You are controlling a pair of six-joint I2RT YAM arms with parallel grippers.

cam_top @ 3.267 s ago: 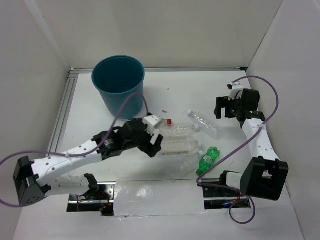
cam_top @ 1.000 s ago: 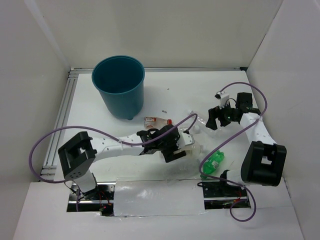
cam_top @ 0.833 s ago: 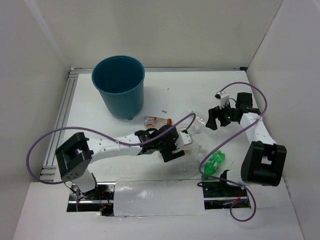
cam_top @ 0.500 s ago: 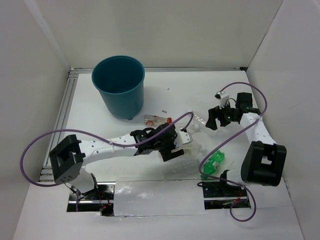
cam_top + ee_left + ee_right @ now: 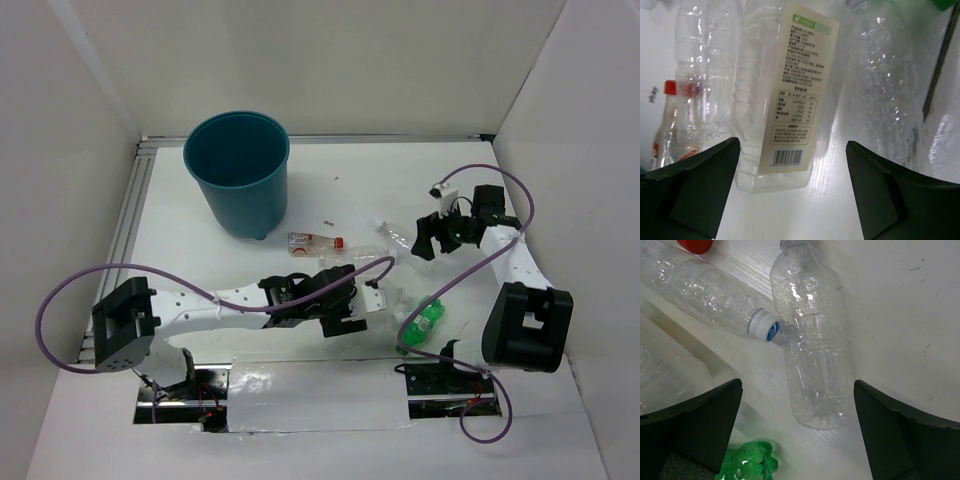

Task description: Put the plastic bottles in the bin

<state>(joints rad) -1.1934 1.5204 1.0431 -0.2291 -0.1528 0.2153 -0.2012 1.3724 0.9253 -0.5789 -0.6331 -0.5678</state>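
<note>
Both are spread wide: your left gripper (image 5: 792, 160) over the labelled bottle (image 5: 790, 85) at centre frame, your right gripper (image 5: 796, 395) further right. The bin (image 5: 245, 200) sits upper left. Clear bottles (image 5: 880, 80) crowd the labelled one, so closing could snag two.

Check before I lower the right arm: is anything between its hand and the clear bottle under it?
Nothing visible does. The right hand hangs open over the clear bottle, one finger on each side. A neighbouring bottle rests its white cap against the clear bottle's side, close to one finger's path.

White table (image 5: 360, 190) inside plain white walls (image 5: 330, 60), aluminium rail (image 5: 122, 240) along left edge
</note>
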